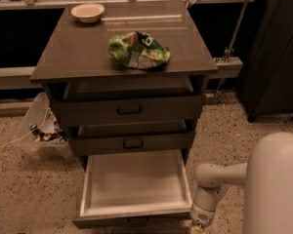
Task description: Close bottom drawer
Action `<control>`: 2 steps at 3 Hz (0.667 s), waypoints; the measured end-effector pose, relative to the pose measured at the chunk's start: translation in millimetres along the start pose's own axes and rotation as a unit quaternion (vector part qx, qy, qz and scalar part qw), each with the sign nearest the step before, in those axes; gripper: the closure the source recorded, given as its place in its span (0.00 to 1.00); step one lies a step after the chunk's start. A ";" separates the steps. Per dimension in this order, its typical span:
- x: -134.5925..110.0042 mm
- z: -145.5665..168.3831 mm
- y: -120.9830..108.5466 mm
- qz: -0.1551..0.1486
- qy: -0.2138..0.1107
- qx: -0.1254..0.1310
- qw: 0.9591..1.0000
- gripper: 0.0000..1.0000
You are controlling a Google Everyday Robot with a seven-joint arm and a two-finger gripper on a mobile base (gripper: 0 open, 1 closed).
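Note:
The bottom drawer [136, 184] of the grey-brown cabinet is pulled far out, its pale whitish inside empty. Its front panel [132, 220] runs along the bottom edge of the view, with the dark handle barely showing. My white arm [212, 186] reaches down at the drawer's front right corner. The gripper [196, 228] is at the bottom edge of the view, just right of the drawer front and mostly cut off. The two taller drawers [129, 110] [133, 143] above stand slightly ajar.
A green chip bag [138, 49] and a pale bowl [88, 11] sit on the cabinet top [83, 52]. A clear plastic bin [41, 130] with clutter stands on the speckled floor at the left. A dark cabinet [278, 48] stands at the right.

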State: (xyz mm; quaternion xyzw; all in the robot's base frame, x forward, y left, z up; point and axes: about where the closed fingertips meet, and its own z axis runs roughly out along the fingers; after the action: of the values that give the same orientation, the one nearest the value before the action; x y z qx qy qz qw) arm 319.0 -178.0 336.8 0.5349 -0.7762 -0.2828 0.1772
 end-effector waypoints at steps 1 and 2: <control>-0.1 0.1 0.0 0.000 0.000 0.000 1.000 1.00; -5.8 -10.4 -25.6 0.017 -0.003 0.012 1.000 1.00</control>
State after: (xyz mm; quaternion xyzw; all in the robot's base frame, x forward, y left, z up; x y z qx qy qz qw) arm 345.9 -182.0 328.9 0.5225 -0.7892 -0.2723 0.1732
